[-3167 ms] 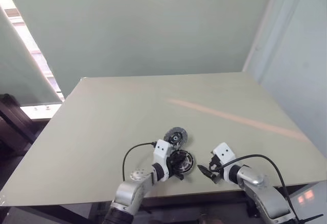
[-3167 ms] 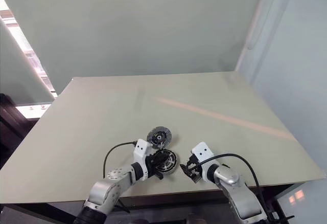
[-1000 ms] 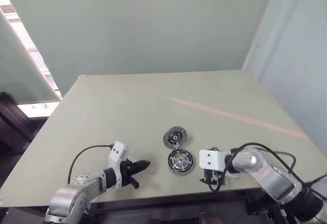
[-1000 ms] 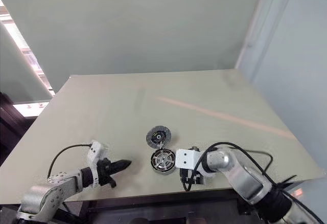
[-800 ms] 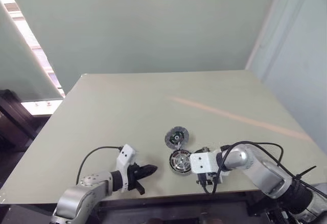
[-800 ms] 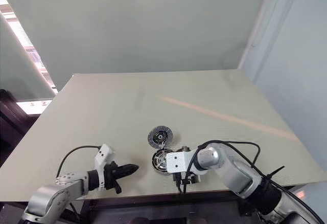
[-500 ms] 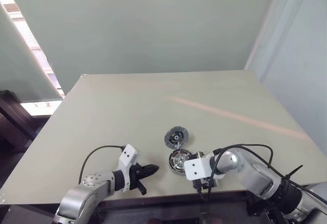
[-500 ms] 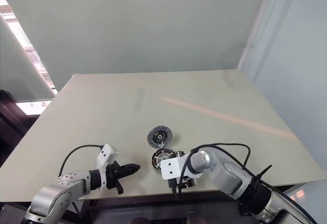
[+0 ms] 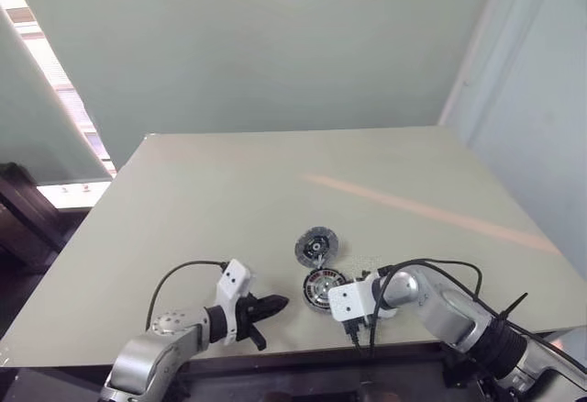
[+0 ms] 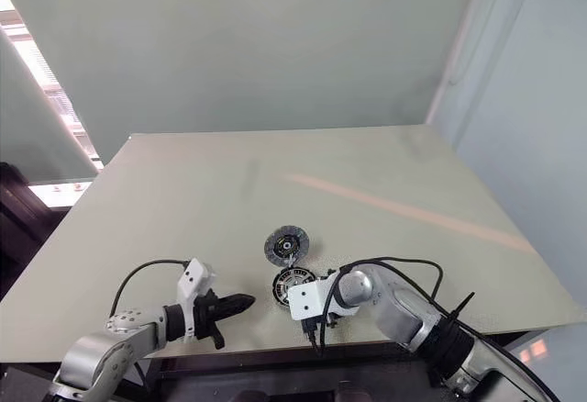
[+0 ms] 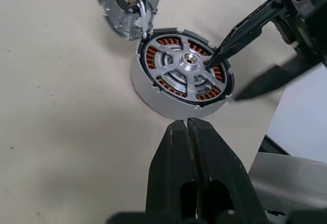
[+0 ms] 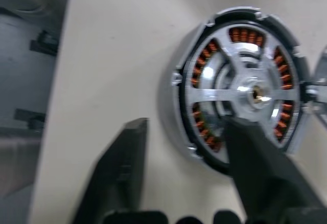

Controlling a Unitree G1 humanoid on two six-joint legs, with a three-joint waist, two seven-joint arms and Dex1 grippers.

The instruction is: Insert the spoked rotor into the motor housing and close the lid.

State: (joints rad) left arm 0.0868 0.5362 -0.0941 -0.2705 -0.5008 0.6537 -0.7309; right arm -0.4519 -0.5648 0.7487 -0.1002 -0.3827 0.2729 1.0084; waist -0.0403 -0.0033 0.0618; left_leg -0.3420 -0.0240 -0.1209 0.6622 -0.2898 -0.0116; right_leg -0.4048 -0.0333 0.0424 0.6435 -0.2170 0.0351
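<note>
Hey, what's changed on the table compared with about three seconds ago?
The left gripper let go of the motor housing and backed off to its left, now shut. The right gripper swung in from the right and straddles the housing's rim, one finger on the spoked rotor inside. The housing and the lid stayed put.

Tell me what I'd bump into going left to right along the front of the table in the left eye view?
Left gripper → round motor housing with the shiny spoked rotor in it → right gripper's white block. The dark ribbed lid sits behind the housing, farther back on the table.
</note>
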